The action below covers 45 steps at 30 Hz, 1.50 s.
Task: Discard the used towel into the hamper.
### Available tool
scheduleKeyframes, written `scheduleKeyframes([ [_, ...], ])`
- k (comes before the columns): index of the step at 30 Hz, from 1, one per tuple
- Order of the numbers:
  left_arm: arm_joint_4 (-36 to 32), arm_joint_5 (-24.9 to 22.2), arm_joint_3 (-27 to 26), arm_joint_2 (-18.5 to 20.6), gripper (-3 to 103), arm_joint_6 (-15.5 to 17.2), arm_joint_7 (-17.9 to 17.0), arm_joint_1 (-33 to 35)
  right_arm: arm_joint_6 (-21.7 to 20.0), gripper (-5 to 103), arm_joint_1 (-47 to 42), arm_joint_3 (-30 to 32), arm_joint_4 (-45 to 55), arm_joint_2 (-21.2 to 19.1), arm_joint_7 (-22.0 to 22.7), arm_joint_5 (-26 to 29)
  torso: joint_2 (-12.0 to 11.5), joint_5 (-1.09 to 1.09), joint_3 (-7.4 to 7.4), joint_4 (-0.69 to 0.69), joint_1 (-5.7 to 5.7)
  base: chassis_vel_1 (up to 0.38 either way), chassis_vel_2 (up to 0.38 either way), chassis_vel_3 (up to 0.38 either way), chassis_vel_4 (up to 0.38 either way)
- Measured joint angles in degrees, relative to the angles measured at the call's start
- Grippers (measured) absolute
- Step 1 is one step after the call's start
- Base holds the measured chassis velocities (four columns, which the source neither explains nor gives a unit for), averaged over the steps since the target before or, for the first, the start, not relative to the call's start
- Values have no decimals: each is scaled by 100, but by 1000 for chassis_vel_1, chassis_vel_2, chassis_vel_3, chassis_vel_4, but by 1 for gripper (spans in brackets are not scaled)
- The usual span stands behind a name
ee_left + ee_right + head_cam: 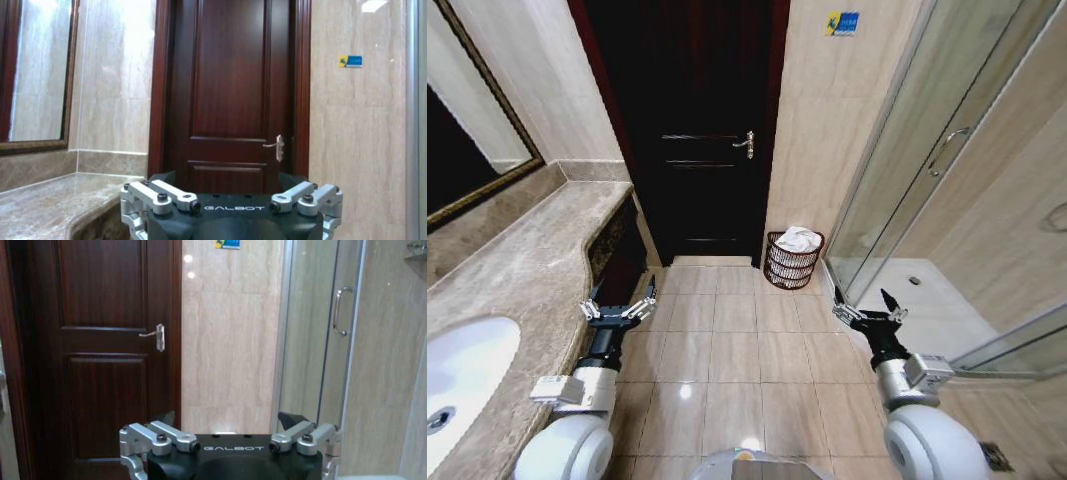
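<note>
The hamper (791, 268), a small round reddish-brown openwork basket, stands on the tile floor against the wall between the dark door and the shower glass. A crumpled white towel (798, 238) lies in its top. My left gripper (617, 301) hangs open over the floor beside the counter's edge, well short of the hamper and to its left. My right gripper (865, 303) is open too, with nothing between its fingers, nearer me than the hamper and to its right, close to the shower door.
A dark wooden door (702, 130) is shut straight ahead. The marble counter (527, 270) with a white sink (462, 370) runs along the left. The glass shower enclosure (927, 170) closes off the right. Tiled floor (732, 350) lies between both arms.
</note>
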Motion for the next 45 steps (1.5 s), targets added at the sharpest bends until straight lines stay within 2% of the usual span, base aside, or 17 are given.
scheduleKeyframes([
  [6,4,80,3,-18,100,-99,26,28,-50,100,-5,2,0,8,7,81,0,0,0,0,0,0,0,0,0],
  [10,4,78,-2,-19,100,-28,103,55,-148,100,6,27,0,10,1,100,0,0,0,1,0,27,40,31,31],
  [14,4,69,60,-31,100,-105,37,28,-205,100,7,75,0,9,-6,120,0,0,0,0,0,0,0,0,0],
  [22,5,270,74,-52,100,141,1,39,-201,100,20,177,0,8,9,588,0,0,0,0,0,0,0,0,0],
  [45,6,281,71,-52,100,159,-6,39,-211,100,25,179,0,10,21,597,0,0,0,0,0,0,0,0,0],
])
